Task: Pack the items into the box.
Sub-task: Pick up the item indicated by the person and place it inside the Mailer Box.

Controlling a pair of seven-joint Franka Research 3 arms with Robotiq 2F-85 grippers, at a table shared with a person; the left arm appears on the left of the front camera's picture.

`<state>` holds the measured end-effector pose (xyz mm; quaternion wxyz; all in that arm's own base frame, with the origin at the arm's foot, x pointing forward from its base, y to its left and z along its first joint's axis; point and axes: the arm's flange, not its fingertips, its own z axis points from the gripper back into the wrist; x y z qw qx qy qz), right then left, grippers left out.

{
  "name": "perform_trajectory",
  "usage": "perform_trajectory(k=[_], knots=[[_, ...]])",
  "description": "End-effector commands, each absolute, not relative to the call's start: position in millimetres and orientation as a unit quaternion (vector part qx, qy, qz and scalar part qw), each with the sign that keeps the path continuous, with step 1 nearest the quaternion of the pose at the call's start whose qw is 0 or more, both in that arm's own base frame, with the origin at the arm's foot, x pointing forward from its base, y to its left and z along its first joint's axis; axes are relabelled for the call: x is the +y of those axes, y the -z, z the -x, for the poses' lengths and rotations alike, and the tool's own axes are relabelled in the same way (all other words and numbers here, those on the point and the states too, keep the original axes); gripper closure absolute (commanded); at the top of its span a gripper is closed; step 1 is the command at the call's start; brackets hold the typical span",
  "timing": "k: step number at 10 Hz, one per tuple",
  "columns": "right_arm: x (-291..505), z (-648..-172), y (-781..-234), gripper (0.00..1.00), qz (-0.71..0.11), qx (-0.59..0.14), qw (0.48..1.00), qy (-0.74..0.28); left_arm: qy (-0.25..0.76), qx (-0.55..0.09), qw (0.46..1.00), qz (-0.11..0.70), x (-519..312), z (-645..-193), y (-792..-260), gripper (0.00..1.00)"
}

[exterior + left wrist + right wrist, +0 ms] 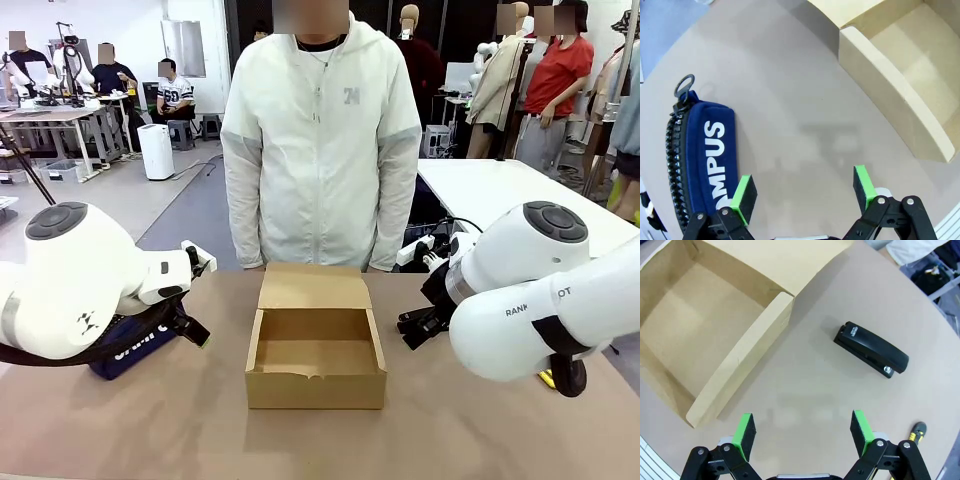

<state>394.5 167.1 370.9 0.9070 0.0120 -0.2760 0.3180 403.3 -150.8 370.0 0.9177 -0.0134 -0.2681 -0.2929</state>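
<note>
My left gripper [802,192] hangs spread and empty just beside the pencil case [707,160], which looks soft and light. I'd pinch it across its narrow middle, its long axis running from the zip ring [685,86] back toward my wrist. My right gripper [802,432], equally wide and empty, faces the stapler [871,350], rigid and probably slick, lying slantwise near the box [745,360]; I'd take its flanks mid-length.

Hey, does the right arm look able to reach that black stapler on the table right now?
Probably yes. The right tool is open over bare table, and the stapler lies flat just ahead of its fingers, apart from the box, with nothing on or around it.
</note>
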Motion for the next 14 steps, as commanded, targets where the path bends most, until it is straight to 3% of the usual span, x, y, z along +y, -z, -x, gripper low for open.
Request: perform_trajectory(k=[1,7,8,9,11,12,14], knots=[[167.0,-394.5,-370.9,0.00,-0.012,-0.276,0.907,-0.318,0.293,-0.268,0.918,0.013,-150.8,-403.3,-370.1,0.00],[167.1,-394.5,-370.9,0.00,-0.012,-0.276,0.907,-0.318,0.293,-0.268,0.918,0.013,-150.8,-403.3,-370.0,0.00],[168.7,-395.0,-380.1,0.00,-0.066,-0.237,0.922,-0.298,0.283,-0.210,0.935,0.050,-146.6,-402.9,-384.5,0.00],[167.7,-395.5,-396.9,0.00,-0.111,-0.203,0.945,-0.232,0.173,-0.122,0.973,0.092,-148.7,-406.7,-405.3,0.00],[133.5,-375.7,-461.6,0.00,-0.256,-0.200,0.934,-0.147,0.125,-0.044,0.958,0.253,-132.2,-403.7,-464.5,0.00],[107.3,-358.0,-499.2,0.00,-0.343,-0.216,0.904,-0.137,0.106,-0.054,0.927,0.355,-103.8,-397.4,-497.4,0.00],[28.9,-329.1,-547.5,0.00,-0.423,-0.245,0.870,-0.061,0.037,-0.132,0.842,0.521,-15.7,-370.6,-554.2,0.00]])
